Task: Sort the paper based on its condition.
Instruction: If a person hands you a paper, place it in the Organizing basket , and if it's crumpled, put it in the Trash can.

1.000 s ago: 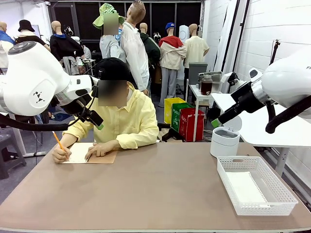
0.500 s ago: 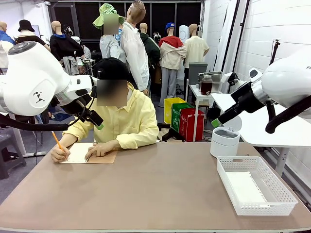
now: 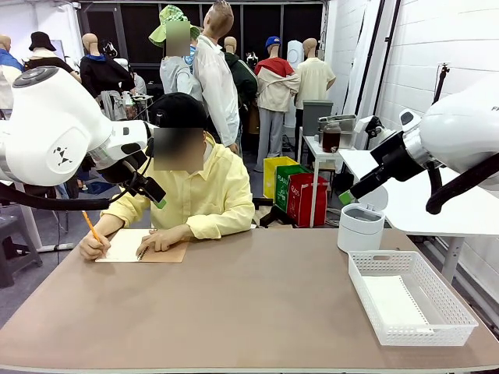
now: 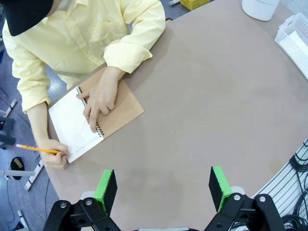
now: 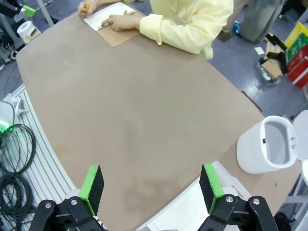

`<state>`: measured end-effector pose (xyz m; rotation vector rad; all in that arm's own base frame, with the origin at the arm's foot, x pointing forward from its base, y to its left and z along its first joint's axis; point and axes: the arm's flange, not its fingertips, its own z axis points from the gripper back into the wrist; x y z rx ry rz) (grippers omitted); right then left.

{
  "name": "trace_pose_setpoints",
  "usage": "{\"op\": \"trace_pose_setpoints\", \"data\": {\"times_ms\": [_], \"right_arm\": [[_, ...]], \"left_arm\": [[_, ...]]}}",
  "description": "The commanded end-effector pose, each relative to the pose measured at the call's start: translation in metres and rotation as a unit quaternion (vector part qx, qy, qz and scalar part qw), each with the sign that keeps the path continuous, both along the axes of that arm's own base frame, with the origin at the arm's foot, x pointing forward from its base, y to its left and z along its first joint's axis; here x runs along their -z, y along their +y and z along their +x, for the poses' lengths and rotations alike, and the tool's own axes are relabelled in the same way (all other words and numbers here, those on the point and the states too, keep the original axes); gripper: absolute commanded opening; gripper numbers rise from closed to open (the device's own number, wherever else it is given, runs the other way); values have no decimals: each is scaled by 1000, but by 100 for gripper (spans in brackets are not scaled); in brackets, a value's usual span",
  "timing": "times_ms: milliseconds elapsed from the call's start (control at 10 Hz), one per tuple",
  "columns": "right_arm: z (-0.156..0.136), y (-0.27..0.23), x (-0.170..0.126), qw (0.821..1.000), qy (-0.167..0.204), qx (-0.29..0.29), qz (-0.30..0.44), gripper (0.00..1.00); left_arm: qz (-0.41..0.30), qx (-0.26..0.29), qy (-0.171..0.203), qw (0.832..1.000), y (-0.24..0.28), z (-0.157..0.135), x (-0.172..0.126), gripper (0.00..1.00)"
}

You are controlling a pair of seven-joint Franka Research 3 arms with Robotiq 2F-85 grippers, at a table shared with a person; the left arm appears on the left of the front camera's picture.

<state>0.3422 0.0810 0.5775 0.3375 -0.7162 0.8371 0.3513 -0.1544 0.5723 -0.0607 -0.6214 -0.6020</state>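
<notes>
Your left gripper [image 4: 163, 190] hung high over the left part of the table [image 3: 257, 312], its claw spread wide, the green pads [image 4: 106, 189] well apart with nothing between them. Beneath it, at the far left edge, the person [image 3: 204, 195] in a yellow shirt sat bent over an open spiral notebook [image 3: 125, 245]. One hand [image 3: 95, 248] pressed an orange pencil [image 3: 93, 227] to the white page. The other hand [image 3: 160, 240] lay flat across the binding and the tan cover.

Your right gripper [image 5: 151, 188] was also raised, above the right side of the table. Its claw was likewise spread, with nothing pinched in it. A round white bin [image 3: 360, 227] stood with its lid up at the far right of the table. Just nearer than it sat a white mesh basket [image 3: 425, 335].

A paper [image 3: 394, 302] already lay in that basket. It was a white sheet resting flat on the bottom, and it looked smooth from the front view. Neither claw was near it or touching anything.
</notes>
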Motion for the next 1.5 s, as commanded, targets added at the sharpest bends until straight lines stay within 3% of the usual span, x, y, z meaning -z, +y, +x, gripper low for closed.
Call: {"op": "trace_pose_setpoints", "data": {"times_ms": [0,1400], "right_arm": [[0,0,0,1000,0,-1,2,100],[0,0,0,1000,0,-1,2,100]], "left_arm": [[0,0,-1,1000,1,0,-1,100],[0,0,-1,1000,1,0,-1,100]]}}
